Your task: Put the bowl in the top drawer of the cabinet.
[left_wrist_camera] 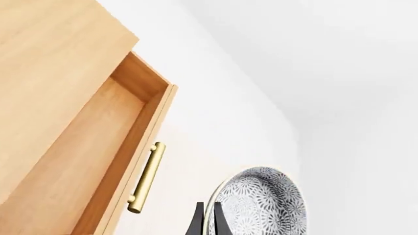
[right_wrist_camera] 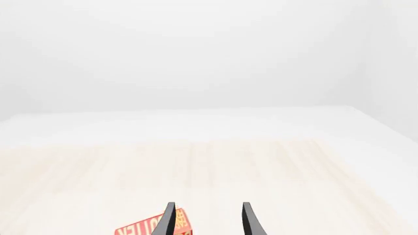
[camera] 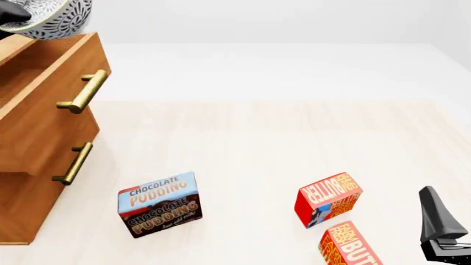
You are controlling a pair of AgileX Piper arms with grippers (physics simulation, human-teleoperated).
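The bowl (camera: 57, 19), white with a dark petal pattern, hangs tilted at the far left above the cabinet (camera: 22, 210). My left gripper (camera: 10, 16) is shut on its rim. In the left wrist view the fingers (left_wrist_camera: 196, 221) pinch the rim of the bowl (left_wrist_camera: 265, 203). Beyond them the top drawer (left_wrist_camera: 78, 161) stands pulled out with its wooden inside bare. Its brass handle (left_wrist_camera: 146, 177) faces the bowl. The front view shows the top drawer (camera: 46, 124) jutting past the lower one. My right gripper (camera: 438, 220) is open low at the right with nothing between its fingers (right_wrist_camera: 168, 220).
A chocolate pudding box (camera: 158, 204) stands on the table in front of the cabinet. Two red butter boxes (camera: 329, 199) (camera: 349, 247) lie near my right gripper. The lower drawer (camera: 30, 193) is shut. Pale wooden table (camera: 250, 143) stretches to a white wall.
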